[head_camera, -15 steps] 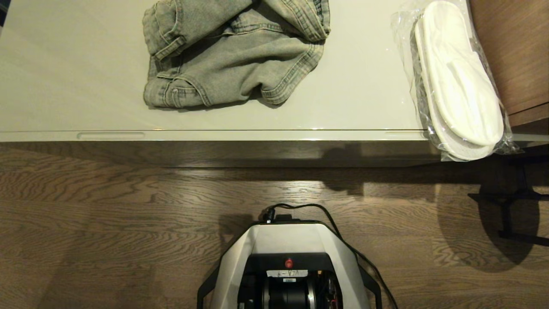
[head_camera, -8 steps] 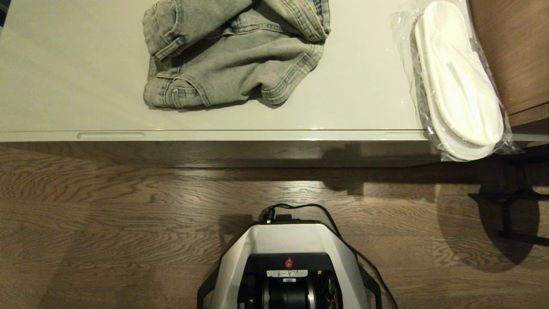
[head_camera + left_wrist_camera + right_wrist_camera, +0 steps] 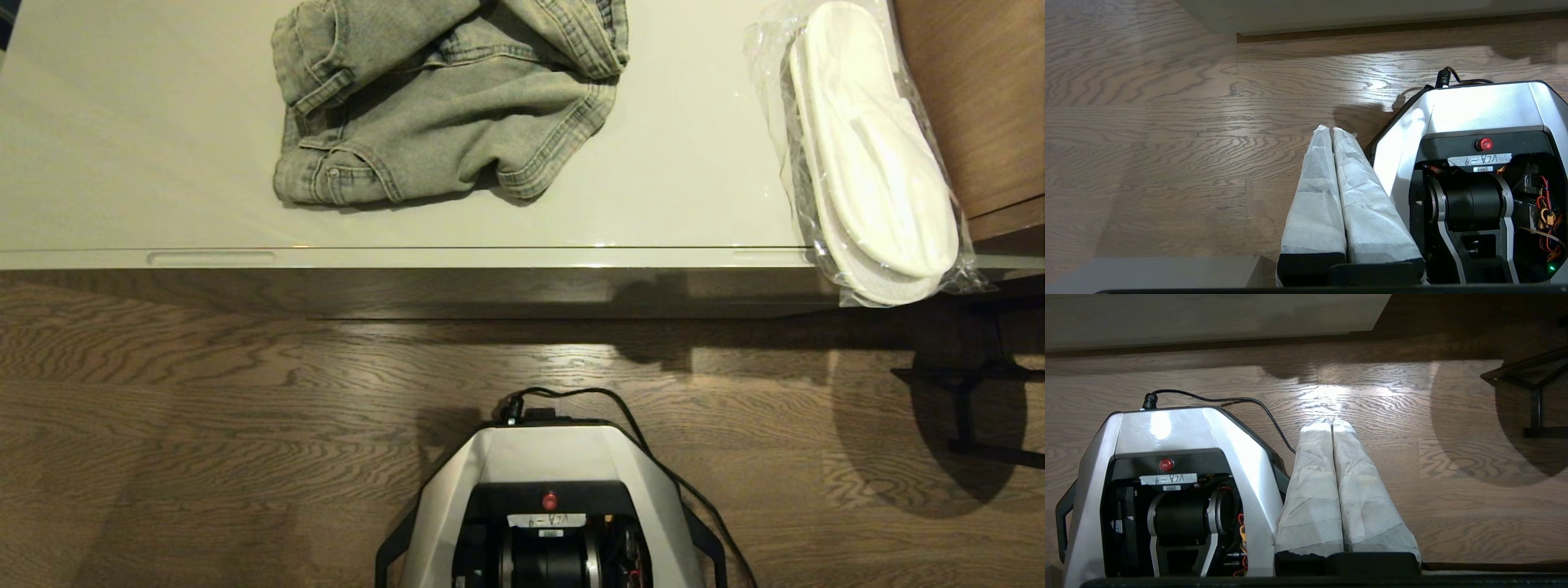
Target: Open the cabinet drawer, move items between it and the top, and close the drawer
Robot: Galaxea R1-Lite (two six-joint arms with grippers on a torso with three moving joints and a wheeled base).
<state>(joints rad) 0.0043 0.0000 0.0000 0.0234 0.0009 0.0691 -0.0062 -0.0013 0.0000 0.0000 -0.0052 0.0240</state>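
While the drawer sits closed, the cabinet's top (image 3: 147, 163) carries crumpled jeans (image 3: 449, 106) toward its back middle and the bagged slippers (image 3: 869, 155) along its right edge, overhanging the front corner. Beside the robot's base (image 3: 551, 465), left gripper (image 3: 1333, 130) and right gripper (image 3: 1332, 421) hang over the wood floor (image 3: 204, 408), fingers pressed together, empty.

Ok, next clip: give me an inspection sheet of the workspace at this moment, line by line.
Surface: cabinet top, glossy off-white; drawer front looks shut.
Job's things: one slipper pack at the top's right end, overhanging the front edge.
Clutter: crumpled jeans on the top, mid-back.
Grippers: left gripper and right gripper both shut, empty, parked low beside the robot base.
Cables: black cable from the base's front.
Surroundings: wood floor; brown furniture; black stand.
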